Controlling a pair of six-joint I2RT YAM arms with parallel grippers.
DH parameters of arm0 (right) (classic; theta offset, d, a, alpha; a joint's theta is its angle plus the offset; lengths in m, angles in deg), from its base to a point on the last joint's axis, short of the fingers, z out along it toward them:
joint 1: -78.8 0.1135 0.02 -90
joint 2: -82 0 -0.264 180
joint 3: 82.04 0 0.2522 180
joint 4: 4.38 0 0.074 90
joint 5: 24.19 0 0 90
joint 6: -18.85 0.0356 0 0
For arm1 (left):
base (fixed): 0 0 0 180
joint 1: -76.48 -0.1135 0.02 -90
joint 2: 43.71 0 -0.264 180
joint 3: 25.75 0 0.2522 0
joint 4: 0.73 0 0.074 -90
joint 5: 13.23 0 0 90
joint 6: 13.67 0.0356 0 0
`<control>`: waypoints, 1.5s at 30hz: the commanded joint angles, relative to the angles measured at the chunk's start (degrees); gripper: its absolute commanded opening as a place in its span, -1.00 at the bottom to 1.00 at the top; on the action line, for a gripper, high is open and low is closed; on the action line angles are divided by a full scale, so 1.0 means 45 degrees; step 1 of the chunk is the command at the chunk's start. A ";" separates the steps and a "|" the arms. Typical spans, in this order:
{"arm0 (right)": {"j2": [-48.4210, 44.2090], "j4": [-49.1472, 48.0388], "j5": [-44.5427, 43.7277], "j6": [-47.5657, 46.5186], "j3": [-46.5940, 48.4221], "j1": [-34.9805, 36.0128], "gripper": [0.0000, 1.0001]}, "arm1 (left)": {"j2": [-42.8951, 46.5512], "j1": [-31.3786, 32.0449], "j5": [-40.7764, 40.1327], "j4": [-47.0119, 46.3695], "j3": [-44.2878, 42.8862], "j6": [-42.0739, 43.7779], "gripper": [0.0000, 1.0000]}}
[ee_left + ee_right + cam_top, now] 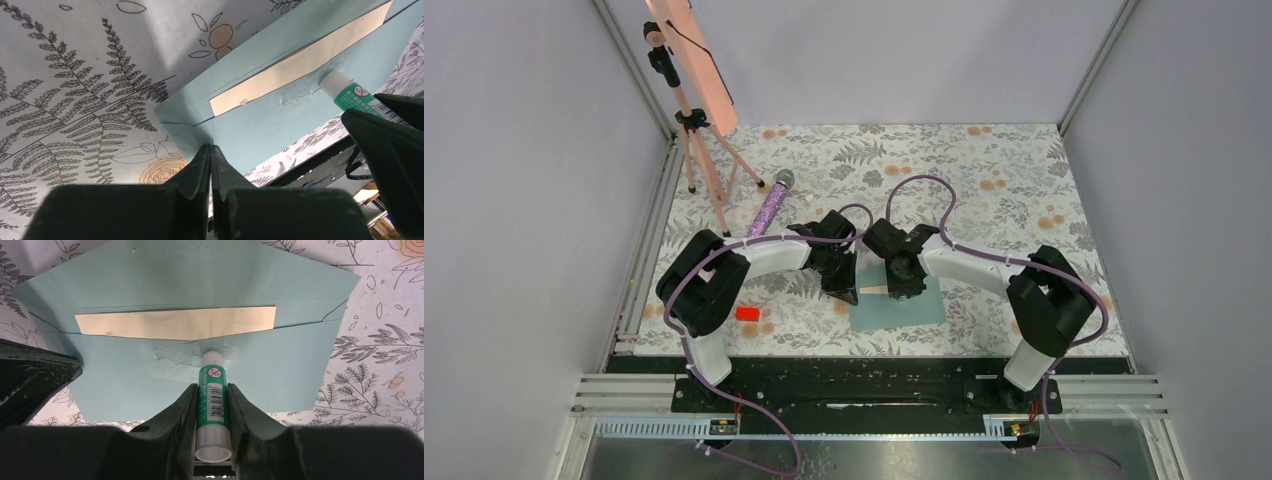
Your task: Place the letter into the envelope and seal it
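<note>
The teal envelope lies flat near the table's front edge with its flap open. The tan letter is tucked inside, and only a strip of it shows in the opening. My right gripper is shut on a green-and-white glue stick, whose white tip touches the envelope just below the opening, beside a wrinkled smeared patch. My left gripper is shut with nothing in it. Its tips rest on the envelope near one corner, and the glue stick shows at the right.
A tripod carrying a salmon-pink panel stands at the back left. A purple glittery tube lies behind the left arm. A small red object sits left of the envelope. A black rail runs along the front edge.
</note>
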 commanded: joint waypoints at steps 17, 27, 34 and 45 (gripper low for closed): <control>0.0812 0.0007 0.1025 -0.0107 0.1206 0.0664 -1.00 | -0.0446 0.0017 -0.0242 -0.0329 0.0290 0.0346 -1.00; -0.0043 0.0252 -0.0030 -0.0413 -0.0488 -0.0318 -1.00 | -0.0442 0.0010 -0.0191 -0.0318 0.0317 0.0377 -1.00; -0.0442 0.0402 -0.0181 -0.0466 -0.0892 -0.0674 -1.00 | -0.0658 0.0025 0.0330 -0.0588 0.0227 0.0220 -1.00; 0.0254 -0.0288 0.1453 0.0050 0.0444 -0.0301 -1.00 | -0.1080 -0.0017 0.1798 -0.1797 0.0253 -0.0542 -1.00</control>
